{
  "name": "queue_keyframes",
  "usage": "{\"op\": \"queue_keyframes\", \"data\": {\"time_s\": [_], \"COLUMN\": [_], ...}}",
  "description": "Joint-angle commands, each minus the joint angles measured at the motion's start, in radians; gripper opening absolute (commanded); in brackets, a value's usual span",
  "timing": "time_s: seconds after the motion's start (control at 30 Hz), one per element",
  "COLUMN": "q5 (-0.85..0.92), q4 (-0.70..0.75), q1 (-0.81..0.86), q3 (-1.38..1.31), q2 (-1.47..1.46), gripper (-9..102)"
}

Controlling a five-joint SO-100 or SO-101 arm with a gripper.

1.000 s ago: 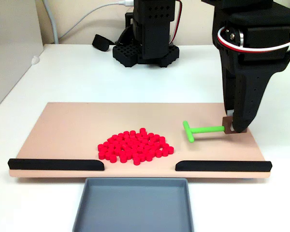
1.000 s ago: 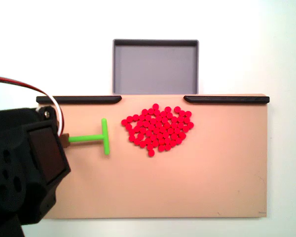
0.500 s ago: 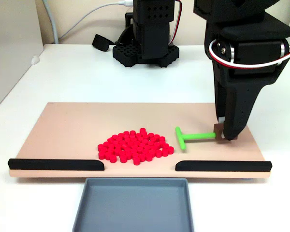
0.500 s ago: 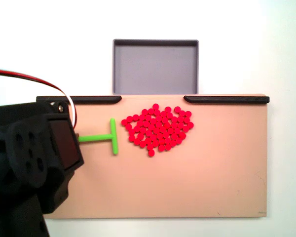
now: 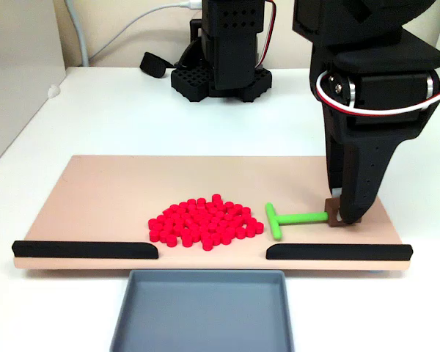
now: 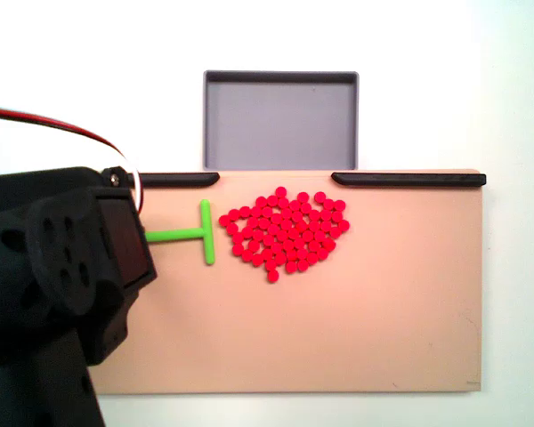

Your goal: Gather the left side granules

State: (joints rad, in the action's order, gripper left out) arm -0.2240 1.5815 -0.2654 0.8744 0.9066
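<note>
Both fixed views show a white worktop (image 5: 117,125) carrying a tan board (image 5: 103,191), with two black strips (image 5: 84,250) along one long edge and a grey tray (image 5: 203,312) just beyond the gap between them. One fixed view looks along the worktop and takes in a pale wall, a white cable (image 5: 143,22) and the arm's black base (image 5: 220,73) at the back; the view from above (image 6: 427,294) shows none of these, but lays out the whole board, much of its left side hidden by the arm's black body.

The granules (image 5: 204,223) lie in one tight red patch, wider than deep, near the strip edge and facing the gap before the tray. Just beside them stands the green T-shaped pusher (image 5: 286,218), its crossbar toward the pile, its stem running along the board's length away from it. The claw (image 5: 342,217) is closed on the brown block at the stem's end
</note>
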Motion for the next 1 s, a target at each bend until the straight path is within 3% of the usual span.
{"op": "queue_keyframes", "data": {"time_s": [0.0, 0.97], "q5": [0.0, 0.034], "q4": [0.003, 0.003], "q1": [0.009, 0.054], "q3": [-0.032, -0.015], "q2": [0.005, -0.034], "gripper": [0, 0]}}
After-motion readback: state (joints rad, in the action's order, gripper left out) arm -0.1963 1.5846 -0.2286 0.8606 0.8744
